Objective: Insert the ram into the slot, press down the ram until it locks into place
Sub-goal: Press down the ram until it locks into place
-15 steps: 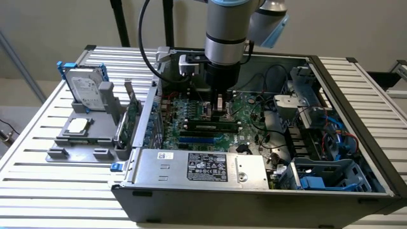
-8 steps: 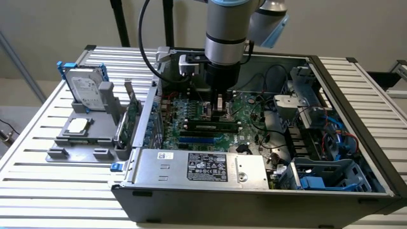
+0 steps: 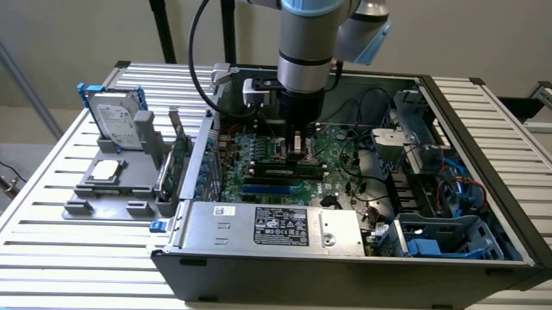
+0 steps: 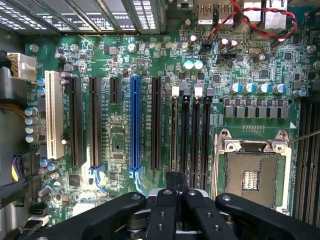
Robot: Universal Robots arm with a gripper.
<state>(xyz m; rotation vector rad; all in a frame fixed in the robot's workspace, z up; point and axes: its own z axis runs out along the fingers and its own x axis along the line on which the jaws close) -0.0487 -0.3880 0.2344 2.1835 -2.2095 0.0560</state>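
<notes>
The ram (image 3: 283, 170), a long thin green stick with dark chips, lies seated in a black slot on the motherboard (image 4: 120, 145), at about six o'clock from the gripper (image 3: 297, 150) in the exterior view and just under its tips. The gripper's fingers (image 4: 176, 181) stand closed together, holding nothing. The open computer case (image 3: 345, 258) rests on a slatted metal table (image 3: 69, 258) before a beige wall.
</notes>
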